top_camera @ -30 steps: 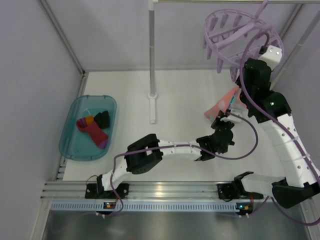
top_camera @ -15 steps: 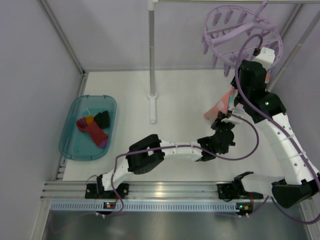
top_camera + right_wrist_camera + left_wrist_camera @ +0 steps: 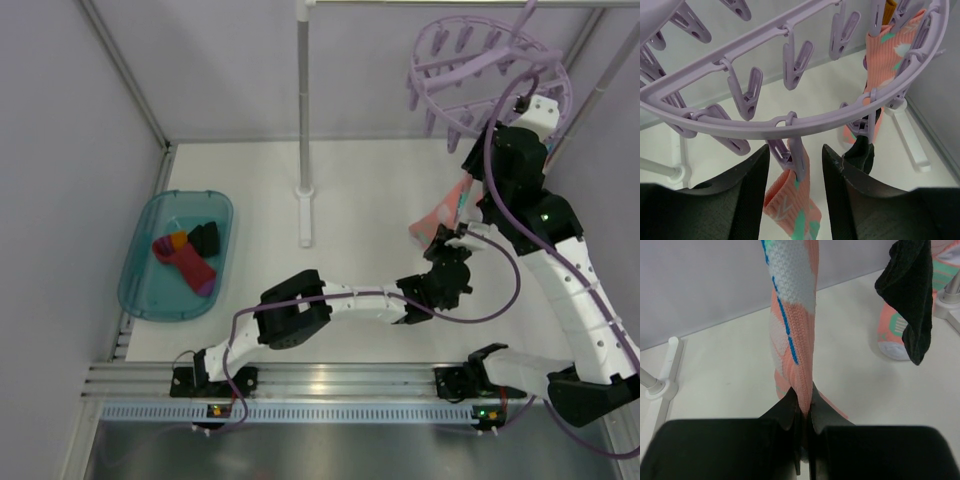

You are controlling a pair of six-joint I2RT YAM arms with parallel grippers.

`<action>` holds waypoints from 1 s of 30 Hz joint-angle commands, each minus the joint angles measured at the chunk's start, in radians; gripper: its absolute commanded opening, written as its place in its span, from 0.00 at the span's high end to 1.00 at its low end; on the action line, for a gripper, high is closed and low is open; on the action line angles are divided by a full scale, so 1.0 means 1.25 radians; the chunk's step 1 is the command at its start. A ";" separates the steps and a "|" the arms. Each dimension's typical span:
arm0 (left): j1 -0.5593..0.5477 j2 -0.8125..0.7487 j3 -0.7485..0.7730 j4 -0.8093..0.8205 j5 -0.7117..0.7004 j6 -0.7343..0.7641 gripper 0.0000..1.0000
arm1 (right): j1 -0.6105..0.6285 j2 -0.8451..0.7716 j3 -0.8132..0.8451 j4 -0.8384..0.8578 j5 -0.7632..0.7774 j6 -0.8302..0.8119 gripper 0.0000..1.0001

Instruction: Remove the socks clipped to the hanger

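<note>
Left hand (image 3: 802, 409) tight on taut salmon-pink sock (image 3: 794, 305), blue-striped.

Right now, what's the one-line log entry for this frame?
left gripper: shut on salmon sock | right gripper: open, straddling peg on lilac hanger | black sock: hanging | teal tub: holds socks

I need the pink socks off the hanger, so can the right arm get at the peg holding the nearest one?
Probably yes. The right arm's open jaws sit either side of a peg on the hanger that clips a pink sock, and nothing lies between.
</note>
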 commanded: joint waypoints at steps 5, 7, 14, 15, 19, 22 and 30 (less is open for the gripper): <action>-0.010 0.008 0.035 0.034 -0.019 0.025 1.00 | -0.008 -0.016 0.001 0.035 -0.012 -0.008 0.54; -0.011 0.007 0.035 0.035 -0.019 0.027 1.00 | -0.008 -0.011 0.005 0.036 -0.012 -0.012 0.53; -0.026 0.011 0.043 0.035 -0.028 0.036 1.00 | -0.008 -0.012 -0.028 0.086 0.001 -0.033 0.55; -0.027 0.011 0.043 0.035 -0.028 0.038 1.00 | -0.010 -0.016 -0.033 0.096 0.006 -0.036 0.55; -0.030 0.007 0.040 0.035 -0.035 0.042 1.00 | -0.008 -0.016 -0.045 0.121 0.016 -0.057 0.56; -0.032 0.005 0.041 0.035 -0.035 0.044 1.00 | -0.010 -0.009 -0.038 0.123 0.022 -0.061 0.57; -0.035 0.010 0.041 0.035 -0.038 0.049 1.00 | -0.010 -0.004 -0.025 0.123 0.041 -0.062 0.59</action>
